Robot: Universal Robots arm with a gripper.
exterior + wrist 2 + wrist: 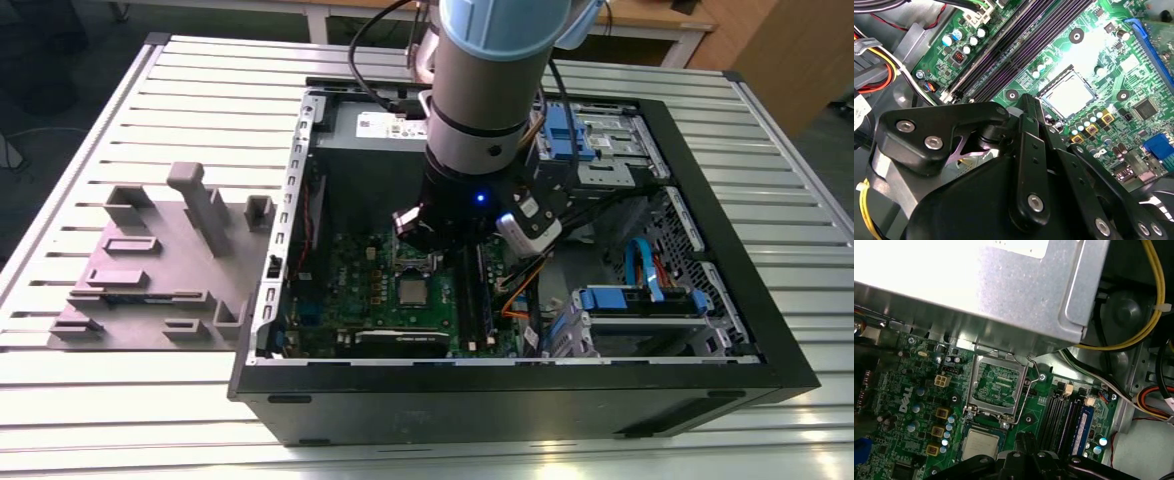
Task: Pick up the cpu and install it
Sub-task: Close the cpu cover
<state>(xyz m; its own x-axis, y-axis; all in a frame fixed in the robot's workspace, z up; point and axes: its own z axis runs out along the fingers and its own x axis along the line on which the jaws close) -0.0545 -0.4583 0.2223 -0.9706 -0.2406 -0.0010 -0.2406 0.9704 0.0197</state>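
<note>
Pincer [1026,105] close to cpu [1069,95], lying flat on motherboard [1054,55], metal frame [974,385] open

Cpu [414,291]: small flat square chip, silvery-grey metal top; lying level on green motherboard [350,268], mid-case, uncovered.

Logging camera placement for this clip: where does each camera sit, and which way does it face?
Exterior view: raised, off the arm, looking down into the open computer case on the slatted table; the arm reaches into it.
First wrist view: on the arm, facing the motherboard beside the power-supply box; the tool's black edge shows.
Second wrist view: on the arm, looking past the tool's linkage at the motherboard.
Shared: both wrist views show the cpu lying flat on the motherboard.
</note>
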